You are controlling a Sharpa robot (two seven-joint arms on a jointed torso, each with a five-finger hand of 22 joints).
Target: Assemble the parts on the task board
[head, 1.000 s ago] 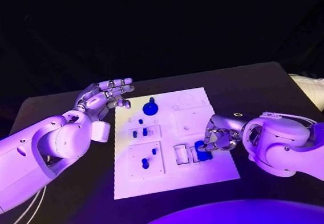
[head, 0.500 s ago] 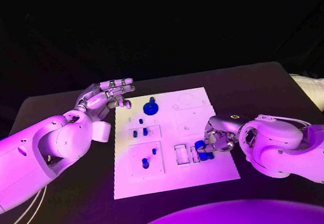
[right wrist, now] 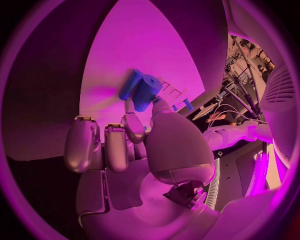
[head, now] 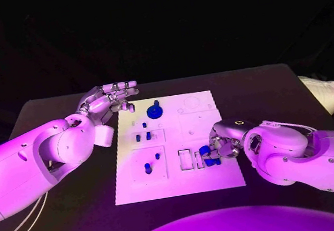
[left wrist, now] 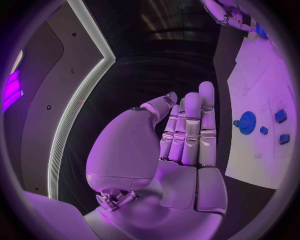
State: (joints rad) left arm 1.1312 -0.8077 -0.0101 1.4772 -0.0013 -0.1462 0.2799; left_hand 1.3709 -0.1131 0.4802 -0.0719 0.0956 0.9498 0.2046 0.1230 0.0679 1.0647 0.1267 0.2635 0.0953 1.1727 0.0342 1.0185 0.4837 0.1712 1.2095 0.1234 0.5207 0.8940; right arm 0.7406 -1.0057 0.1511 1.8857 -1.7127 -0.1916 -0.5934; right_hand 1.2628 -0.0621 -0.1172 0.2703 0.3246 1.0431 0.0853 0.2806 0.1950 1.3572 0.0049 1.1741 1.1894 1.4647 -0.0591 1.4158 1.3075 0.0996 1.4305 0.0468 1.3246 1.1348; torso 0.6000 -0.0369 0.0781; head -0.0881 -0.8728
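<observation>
Head view: white task board (head: 190, 141) flat in the middle of the black table (head: 274, 86). Right hand (head: 216, 146) down at the board's near right part, fingers curled onto a blue cylindrical part (head: 206, 154) beside the small upright slots. Right wrist view: same blue part (right wrist: 142, 91) pinched at the fingertips (right wrist: 133, 122), pressed against the board. Left hand (head: 111, 98) raised just off the board's far left edge, holding nothing, fingers straight and apart from the thumb. Blue gear-shaped part (head: 155, 111) near that hand on the board's far end, not touched. Smaller blue parts (head: 143, 137) mid-board, apart from both hands.
</observation>
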